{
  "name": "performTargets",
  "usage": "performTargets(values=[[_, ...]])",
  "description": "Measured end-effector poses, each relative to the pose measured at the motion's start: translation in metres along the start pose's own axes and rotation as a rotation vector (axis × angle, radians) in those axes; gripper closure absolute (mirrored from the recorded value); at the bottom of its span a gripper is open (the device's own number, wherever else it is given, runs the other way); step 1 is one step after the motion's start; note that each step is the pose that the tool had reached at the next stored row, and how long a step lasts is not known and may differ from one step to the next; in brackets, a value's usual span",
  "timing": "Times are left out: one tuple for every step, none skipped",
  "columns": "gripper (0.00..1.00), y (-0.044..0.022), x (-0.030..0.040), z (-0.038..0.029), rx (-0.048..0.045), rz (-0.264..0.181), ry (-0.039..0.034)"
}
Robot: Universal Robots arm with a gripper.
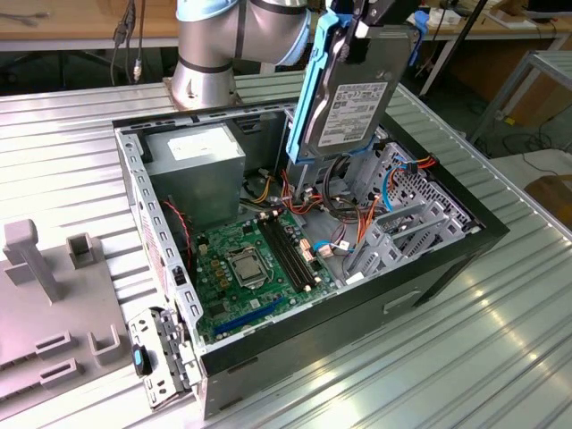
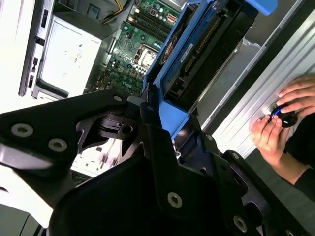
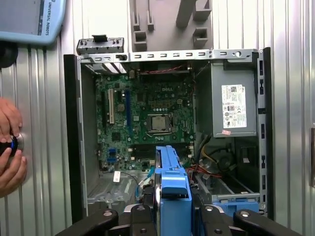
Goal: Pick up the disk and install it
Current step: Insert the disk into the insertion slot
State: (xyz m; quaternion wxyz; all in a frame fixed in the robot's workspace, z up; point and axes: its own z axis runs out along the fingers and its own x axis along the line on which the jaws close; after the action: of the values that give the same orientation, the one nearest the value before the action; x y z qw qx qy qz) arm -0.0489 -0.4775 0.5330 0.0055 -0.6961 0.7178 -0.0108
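Disk (image 1: 351,100) first: you have it off the table and in the air, over the open computer case (image 1: 420,277). It hangs above the corner at the exterior view's right, where the grey drive cage (image 1: 407,210) sits.

The gripper (image 1: 365,27) holds it by its upper end, jaws clamped on the blue frame. In the second wrist view a black finger (image 2: 151,125) presses against that frame.

What matters for you is this:
- The disk hangs straight down from the jaws, with its long axis steep, close to upright.
- Its top leans a little toward the exterior view's right.
- Its labelled face is turned to the exterior camera.
- Its lower short end points down at the cables and the cage, so the free end is the one nearest the bay.

In the first wrist view you look along the disk's thin edge, between the motherboard (image 3: 147,115) and the cage side of the case. The lower end looks clear of the metalwork, though I cannot tell how close it is.

By my reading the pick is done and the seating is not.

A hand (image 3: 10,150) rests on a small black knob on the table beside the case.
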Motion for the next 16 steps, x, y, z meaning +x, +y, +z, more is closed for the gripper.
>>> performTargets(values=[[0.64, -0.0014, 0.0010, 0.0004, 0.0000, 0.000, 0.0002], [0.64, -0.0025, 0.0019, 0.0007, 0.0000, 0.000, 0.0004], [0.64, -0.0037, 0.0043, 0.0012, 0.0000, 0.000, 0.0003], [0.64, -0.0041, 0.0067, 0.0015, 0.0001, 0.000, 0.0001], [0.64, -0.0044, 0.0091, 0.0017, 0.0001, 0.000, 0.0002], [0.64, -0.0048, 0.0121, 0.0021, 0.0001, 0.000, 0.0002], [0.64, -0.0051, 0.0141, 0.0024, 0.0002, 0.000, 0.0002], [0.64, -0.0056, 0.0164, 0.0028, 0.0002, 0.000, 0.0001], [0.64, -0.0063, 0.0181, 0.0033, 0.0002, 0.000, 0.0001], [0.64, -0.0081, 0.0189, 0.0043, 0.0004, 0.000, -0.0001], [0.64, -0.0099, 0.0190, 0.0048, 0.0005, 0.000, 0.0002], [0.64, -0.0118, 0.0189, 0.0053, 0.0005, 0.000, 0.0003], [0.64, -0.0143, 0.0189, 0.0059, 0.0007, -0.001, 0.0002], [0.64, -0.0165, 0.0188, 0.0065, 0.0008, -0.001, 0.0001], [0.64, -0.0189, 0.0188, 0.0072, 0.0014, -0.002, -0.0001], [0.64, -0.0200, 0.0189, 0.0076, 0.0021, -0.002, -0.0001]])
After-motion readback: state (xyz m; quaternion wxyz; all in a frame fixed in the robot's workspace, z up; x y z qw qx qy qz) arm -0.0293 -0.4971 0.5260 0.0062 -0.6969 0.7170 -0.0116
